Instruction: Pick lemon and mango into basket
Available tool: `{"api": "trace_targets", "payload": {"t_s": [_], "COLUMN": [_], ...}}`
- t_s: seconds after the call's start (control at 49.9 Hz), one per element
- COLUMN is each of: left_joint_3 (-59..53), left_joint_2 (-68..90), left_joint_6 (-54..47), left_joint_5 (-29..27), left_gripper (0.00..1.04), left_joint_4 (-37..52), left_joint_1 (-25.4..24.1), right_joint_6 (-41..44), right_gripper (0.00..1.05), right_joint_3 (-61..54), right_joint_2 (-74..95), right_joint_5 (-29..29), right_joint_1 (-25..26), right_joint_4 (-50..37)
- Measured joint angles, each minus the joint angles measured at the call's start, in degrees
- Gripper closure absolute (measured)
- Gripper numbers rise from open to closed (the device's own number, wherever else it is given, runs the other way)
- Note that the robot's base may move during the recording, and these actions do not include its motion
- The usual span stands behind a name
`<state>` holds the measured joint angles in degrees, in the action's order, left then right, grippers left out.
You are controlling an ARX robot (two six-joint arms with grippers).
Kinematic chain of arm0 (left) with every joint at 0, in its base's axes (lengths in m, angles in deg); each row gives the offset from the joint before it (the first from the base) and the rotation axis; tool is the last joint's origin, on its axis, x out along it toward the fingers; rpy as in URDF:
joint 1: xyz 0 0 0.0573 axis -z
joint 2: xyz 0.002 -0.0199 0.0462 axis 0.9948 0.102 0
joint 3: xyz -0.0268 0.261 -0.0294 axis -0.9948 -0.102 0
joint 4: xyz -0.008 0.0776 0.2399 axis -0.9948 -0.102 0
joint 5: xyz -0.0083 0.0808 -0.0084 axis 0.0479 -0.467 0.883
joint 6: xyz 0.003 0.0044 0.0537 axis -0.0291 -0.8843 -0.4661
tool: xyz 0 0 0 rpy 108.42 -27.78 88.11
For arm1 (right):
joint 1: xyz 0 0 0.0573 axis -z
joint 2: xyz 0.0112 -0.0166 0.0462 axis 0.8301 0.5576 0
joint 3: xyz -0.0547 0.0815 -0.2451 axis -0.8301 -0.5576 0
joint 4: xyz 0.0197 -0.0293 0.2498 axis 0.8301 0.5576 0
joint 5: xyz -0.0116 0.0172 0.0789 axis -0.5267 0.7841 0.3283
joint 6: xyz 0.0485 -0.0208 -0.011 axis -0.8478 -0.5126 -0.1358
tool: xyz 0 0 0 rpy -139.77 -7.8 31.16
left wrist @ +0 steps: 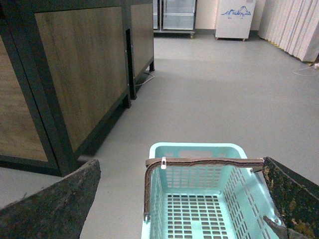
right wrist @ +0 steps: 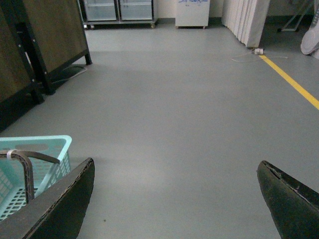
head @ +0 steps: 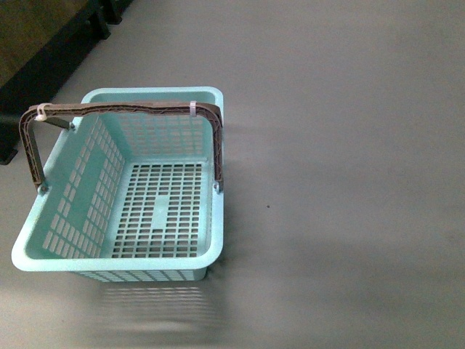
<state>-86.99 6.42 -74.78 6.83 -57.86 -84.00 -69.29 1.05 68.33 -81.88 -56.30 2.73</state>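
Note:
The aqua-blue basket [head: 73,189] stands empty on the grey floor at the left of the front view, its brown handle [head: 123,110] raised across the far end. No arm shows in that view. My left gripper [left wrist: 182,172] hangs open short of the basket [left wrist: 239,189], its fingers [left wrist: 60,204] spread wide on either side. My right gripper [right wrist: 177,172] is open over bare floor, with the basket [right wrist: 50,149] off to one side. The lemon and the mango are out of view.
Dark wood-panelled cabinets [left wrist: 79,74] stand beside the basket and run away from it. Glass-door fridges [right wrist: 117,10] and a white chest freezer [left wrist: 234,17] line the far wall. A yellow floor line [right wrist: 294,82] and pale curtains [right wrist: 246,20] lie beyond the right gripper.

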Motion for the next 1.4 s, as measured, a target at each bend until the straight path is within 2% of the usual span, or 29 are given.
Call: {"api": "trace_targets", "payload": {"t_s": [0.602, 0.642, 0.682, 0.742, 0.822, 0.983, 1.083, 1.163, 1.284, 1.404], "left_joint_3": [0.0, 0.8, 3.6, 5.9, 7.3, 11.5, 17.6, 24.0, 34.9, 45.3], "left_joint_2": [0.0, 1.4, 6.2, 14.8, 25.4, 49.2, 71.3, 87.9, 107.7, 119.2], "left_joint_6": [0.0, 1.3, 5.3, 10.4, 17.7, 35.9, 50.6, 60.6, 70.8, 77.2], "left_joint_5": [-0.1, -3.7, -10.2, -14.0, -11.0, -2.9, -1.3, -2.3, -4.4, -5.5], "left_gripper": [0.07, 0.07, 0.07, 0.07, 0.07, 0.07, 0.07, 0.07, 0.07, 0.07], "left_joint_4": [0.0, -2.5, -8.7, -10.0, -4.9, 13.6, 29.0, 35.4, 36.9, 35.6], "left_joint_1": [0.0, 0.9, 2.8, 3.1, 1.8, 0.8, 1.9, 4.2, 8.5, 11.3], "right_joint_6": [0.0, 0.0, 0.0, 0.0, 0.0, 0.0, 0.0, 0.0, 0.0, 0.0], "right_gripper": [0.09, 0.09, 0.09, 0.09, 0.09, 0.09, 0.09, 0.09, 0.09, 0.09], "right_joint_3": [0.0, 0.0, 0.0, 0.0, 0.0, 0.0, 0.0, 0.0, 0.0, 0.0], "right_joint_2": [0.0, 0.0, 0.0, 0.0, 0.0, 0.0, 0.0, 0.0, 0.0, 0.0], "right_joint_5": [0.0, 0.0, 0.0, 0.0, 0.0, 0.0, 0.0, 0.0, 0.0, 0.0], "right_joint_1": [0.0, 0.0, 0.0, 0.0, 0.0, 0.0, 0.0, 0.0, 0.0, 0.0], "right_joint_4": [0.0, 0.0, 0.0, 0.0, 0.0, 0.0, 0.0, 0.0, 0.0, 0.0]}}
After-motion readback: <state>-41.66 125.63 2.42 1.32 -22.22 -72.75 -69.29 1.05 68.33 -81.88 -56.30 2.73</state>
